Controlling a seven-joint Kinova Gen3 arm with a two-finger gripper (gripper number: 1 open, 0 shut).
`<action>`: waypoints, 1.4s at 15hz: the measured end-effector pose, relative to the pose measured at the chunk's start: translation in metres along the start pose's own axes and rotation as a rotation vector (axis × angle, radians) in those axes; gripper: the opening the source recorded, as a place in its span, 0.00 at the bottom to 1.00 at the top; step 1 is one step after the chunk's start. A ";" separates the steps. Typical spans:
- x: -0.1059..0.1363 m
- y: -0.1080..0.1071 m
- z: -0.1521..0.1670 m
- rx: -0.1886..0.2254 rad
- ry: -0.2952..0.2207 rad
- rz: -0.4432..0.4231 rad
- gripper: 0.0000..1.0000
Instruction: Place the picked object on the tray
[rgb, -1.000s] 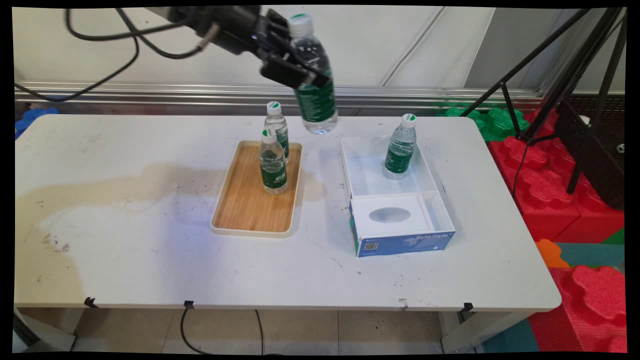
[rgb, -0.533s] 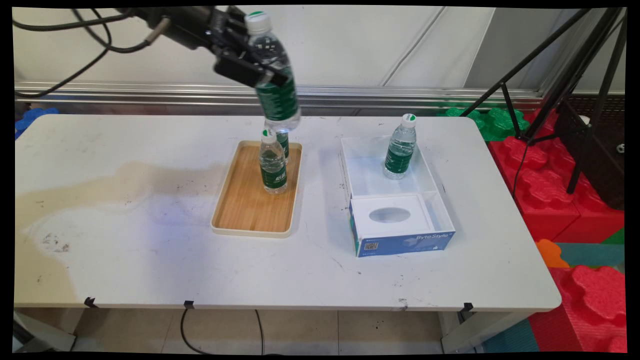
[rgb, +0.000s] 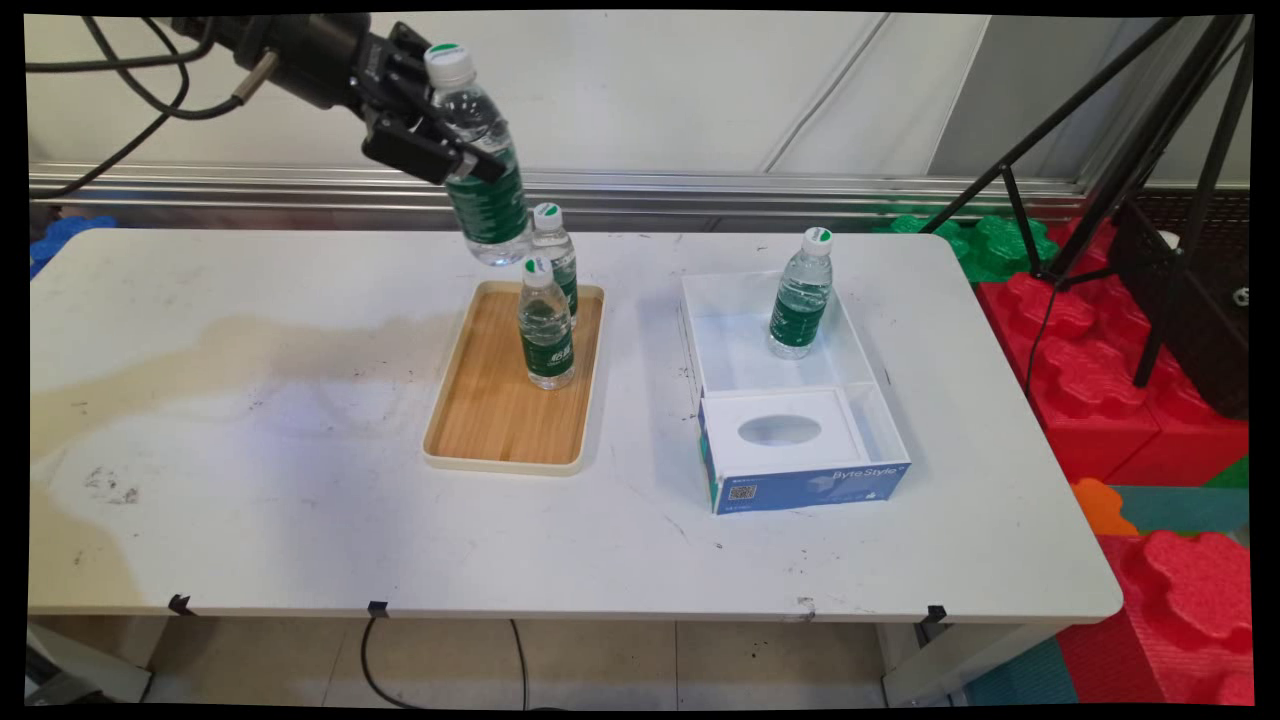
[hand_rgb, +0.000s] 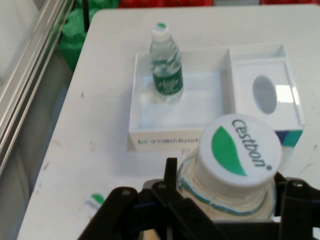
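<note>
Jaws (rgb: 440, 140) grip a water bottle (rgb: 480, 170), tilted and held high above the far end of the wooden tray (rgb: 500, 420). Two bottles (rgb: 546, 335) stand on that tray. Another bottle (rgb: 800, 300) stands in the white box (rgb: 870, 400) on the surface (rgb: 250, 450).

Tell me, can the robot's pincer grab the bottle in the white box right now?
Probably not: the pincer is already shut on another bottle high above the tray, far from the boxed bottle.
</note>
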 end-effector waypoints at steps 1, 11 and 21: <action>-0.005 -0.003 0.000 0.004 -0.010 0.000 0.00; -0.064 -0.037 0.029 0.030 -0.088 -0.029 0.00; -0.119 -0.071 0.080 0.053 -0.118 -0.075 0.00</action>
